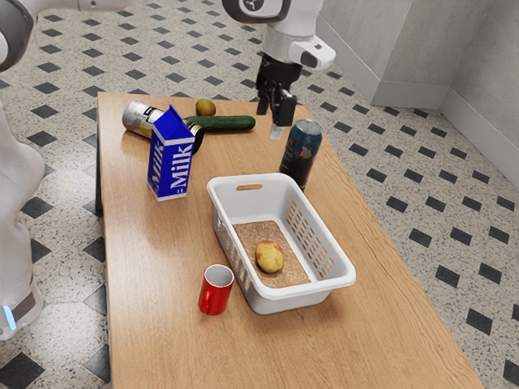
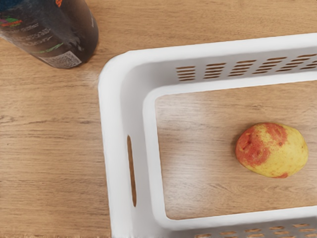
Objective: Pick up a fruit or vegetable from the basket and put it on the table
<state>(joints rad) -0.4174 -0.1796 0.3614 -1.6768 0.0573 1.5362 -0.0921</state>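
On tiles (image 1: 405, 212), wooden table (image 1: 154, 267), grey walls (image 1: 365, 49)

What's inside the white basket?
One yellow and red fruit, maybe a mango, lies inside the white basket. I can't see the spot right under the fruit, because the fruit covers it.

Blue-and-white gable-topped milk carton (image 1: 171, 158) standing upright, partly hiding a silver-ended cylindrical can (image 1: 140, 115) that is lying on its side. Long dark-green cucumber (image 1: 231, 123) lying near the can's dark end; small round brownish-green fruit (image 1: 205, 107) resting just beside the cucumber. Tall dark-blue cylindrical can with printed label (image 1: 301, 151) standing upright. Glossy red cylindrical mug, white inside (image 1: 215, 294), standing upright, well apart from the cucumber. Pale speckled floor with black diamonds (image 1: 405, 198) extending to grey walls (image 1: 482, 65).
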